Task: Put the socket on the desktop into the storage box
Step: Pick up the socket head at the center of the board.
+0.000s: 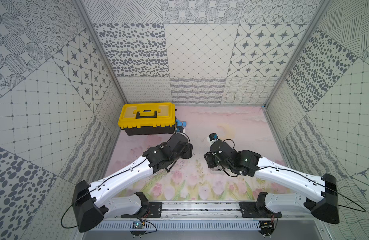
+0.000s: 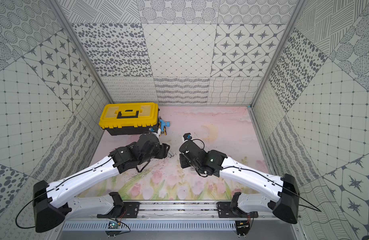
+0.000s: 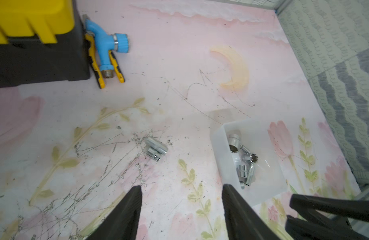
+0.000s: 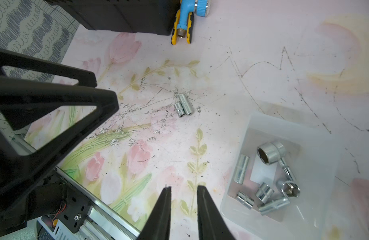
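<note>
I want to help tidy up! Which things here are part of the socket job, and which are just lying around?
For the job:
- two loose sockets on the mat
- clear storage box
- boxed sockets already inside it

Just lying about:
- yellow toolbox
- blue spray nozzle
- yellow-handled pliers

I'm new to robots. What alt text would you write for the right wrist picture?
Two chrome sockets lie side by side on a flowered pink mat, apart from a clear storage box holding several more. The right gripper hangs above the mat, its jaws slightly apart and empty.
</note>
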Robot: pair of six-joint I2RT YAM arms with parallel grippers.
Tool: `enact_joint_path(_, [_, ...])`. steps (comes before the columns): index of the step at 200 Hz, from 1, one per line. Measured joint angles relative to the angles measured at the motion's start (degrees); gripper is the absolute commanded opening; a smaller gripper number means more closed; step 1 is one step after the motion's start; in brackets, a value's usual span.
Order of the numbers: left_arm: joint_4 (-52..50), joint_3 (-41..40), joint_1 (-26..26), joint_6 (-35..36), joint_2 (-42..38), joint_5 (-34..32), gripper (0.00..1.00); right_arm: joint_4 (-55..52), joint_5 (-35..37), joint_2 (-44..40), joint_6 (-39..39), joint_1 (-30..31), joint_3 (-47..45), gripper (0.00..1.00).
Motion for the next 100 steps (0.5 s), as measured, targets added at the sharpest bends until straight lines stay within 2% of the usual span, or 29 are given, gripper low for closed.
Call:
enact_joint_path(47, [-0.7,-6.6,6.8,-5.3,-4.9,2.8,0.61,2.8,-3.5,13.0,-3.1,-1.0,8.2,0.25])
enact_joint_path(84, [-0.8,-10.2,9.8,-7.6,-7.6,5.2,0.59,3.9,-8.5,21.9,-4.5,-5.9,12.5,0.25])
enact_joint_path(100, [-0.8,-11.4,10.8,-8.2,-8.8,6.0,0.58,4.1,-9.9,26.1,-5.0,-7.7,14.6,0.29])
